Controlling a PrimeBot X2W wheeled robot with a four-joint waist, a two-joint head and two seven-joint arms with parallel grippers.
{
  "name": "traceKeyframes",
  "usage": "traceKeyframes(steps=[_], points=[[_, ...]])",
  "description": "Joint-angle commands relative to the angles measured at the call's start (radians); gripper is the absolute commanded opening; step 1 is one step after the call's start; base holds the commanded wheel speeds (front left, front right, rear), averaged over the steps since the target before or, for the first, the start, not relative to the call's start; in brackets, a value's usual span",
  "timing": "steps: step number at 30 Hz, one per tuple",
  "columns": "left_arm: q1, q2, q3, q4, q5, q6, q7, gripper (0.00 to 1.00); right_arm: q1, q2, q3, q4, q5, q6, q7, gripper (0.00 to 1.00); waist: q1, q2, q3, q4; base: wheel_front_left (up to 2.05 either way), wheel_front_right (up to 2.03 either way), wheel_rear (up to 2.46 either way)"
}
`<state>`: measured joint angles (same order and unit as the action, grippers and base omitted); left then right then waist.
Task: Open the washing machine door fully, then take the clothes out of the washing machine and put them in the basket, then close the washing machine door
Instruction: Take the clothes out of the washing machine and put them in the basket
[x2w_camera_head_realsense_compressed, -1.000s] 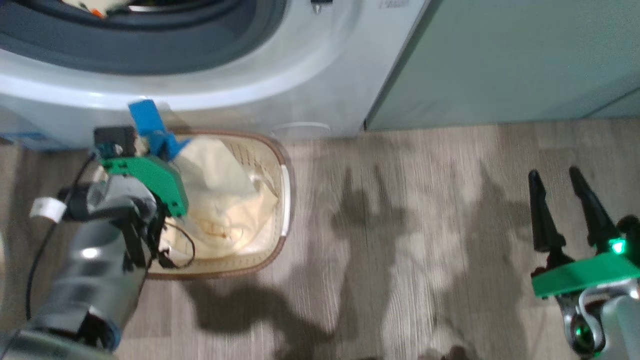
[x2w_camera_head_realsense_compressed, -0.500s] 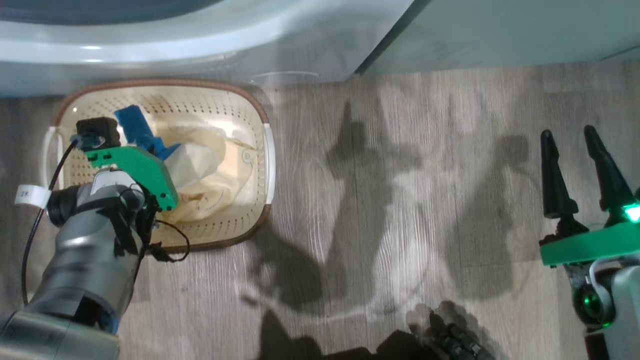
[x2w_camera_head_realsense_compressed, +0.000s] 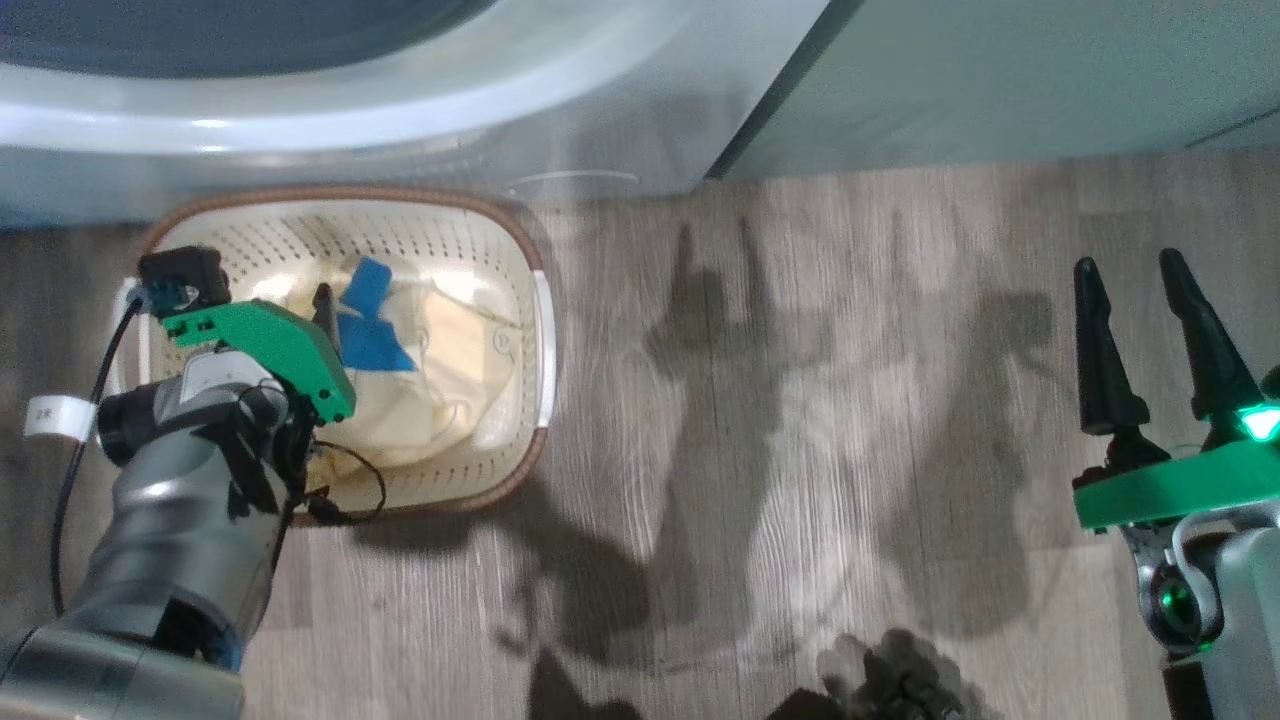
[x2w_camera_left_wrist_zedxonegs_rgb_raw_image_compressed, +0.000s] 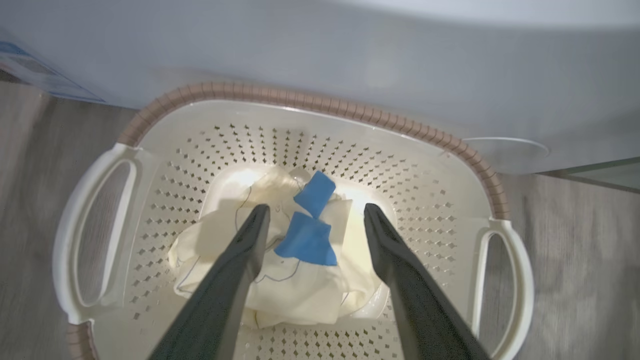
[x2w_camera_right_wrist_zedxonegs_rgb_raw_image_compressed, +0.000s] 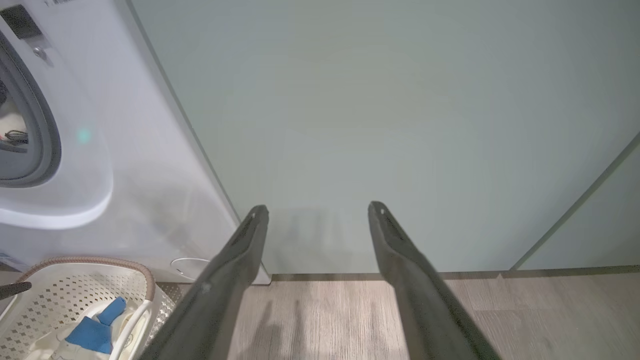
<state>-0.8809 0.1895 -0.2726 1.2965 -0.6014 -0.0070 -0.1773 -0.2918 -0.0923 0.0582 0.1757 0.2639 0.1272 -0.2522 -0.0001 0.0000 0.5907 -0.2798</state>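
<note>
L end effector (x2w_camera_left_wrist_zedxonegs_rgb_raw_image_compressed: 315, 206) wide over clothes (x2w_camera_left_wrist_zedxonegs_rgb_raw_image_compressed: 295, 292) in basket (x2w_camera_left_wrist_zedxonegs_rgb_raw_image_compressed: 320, 97) — R end effector (x2w_camera_right_wrist_zedxonegs_rgb_raw_image_compressed: 317, 205) wide too

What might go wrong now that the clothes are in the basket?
1. The open left tool has dark fingers straddling the soft cream-yellow cloth with blue patches; lifting away, one might snag it and drag it out.
2. The cream perforated plastic basket with a brown rim sits close against the white washing machine, so the arm might bump either.
</note>
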Motion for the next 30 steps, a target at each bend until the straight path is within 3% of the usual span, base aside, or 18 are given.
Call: traceKeyframes(steps=[1, 11, 19, 25, 30], points=[[0.021, 0.028, 0.02, -0.008, -0.005, -0.003, -0.02, 1.0, 0.023, -0.008, 0.013, -0.022, 0.001, 0.003, -0.01, 1.0, 0.0001, 0.0, -0.031, 0.003, 0.0, 0.0, 0.0], [0.074, 0.05, 0.036, -0.066, -0.002, -0.025, -0.083, 1.0, 0.085, -0.006, 0.024, 0.008, 0.007, 0.003, -0.01, 1.0, 0.0001, 0.0, -0.2, 0.02, 0.0, 0.0, 0.0], [0.245, 0.078, 0.16, -0.41, 0.079, 0.033, -0.084, 1.0, 0.129, -0.007, 0.034, 0.021, 0.009, 0.003, -0.01, 1.0, 0.0001, 0.0, -0.305, 0.021, 0.0, 0.0, 0.0], [0.427, 0.044, 0.266, -0.654, 0.174, 0.069, -0.084, 1.0, 0.161, -0.007, 0.046, 0.028, 0.01, 0.003, -0.01, 1.0, 0.0001, 0.0, -0.363, 0.012, 0.0, 0.0, 0.0], [0.533, 0.002, 0.32, -0.779, 0.236, 0.066, -0.084, 1.0, 0.177, -0.005, 0.041, 0.026, 0.011, 0.003, -0.01, 1.0, 0.0001, 0.0, -0.389, 0.013, 0.0, 0.0, 0.0]])
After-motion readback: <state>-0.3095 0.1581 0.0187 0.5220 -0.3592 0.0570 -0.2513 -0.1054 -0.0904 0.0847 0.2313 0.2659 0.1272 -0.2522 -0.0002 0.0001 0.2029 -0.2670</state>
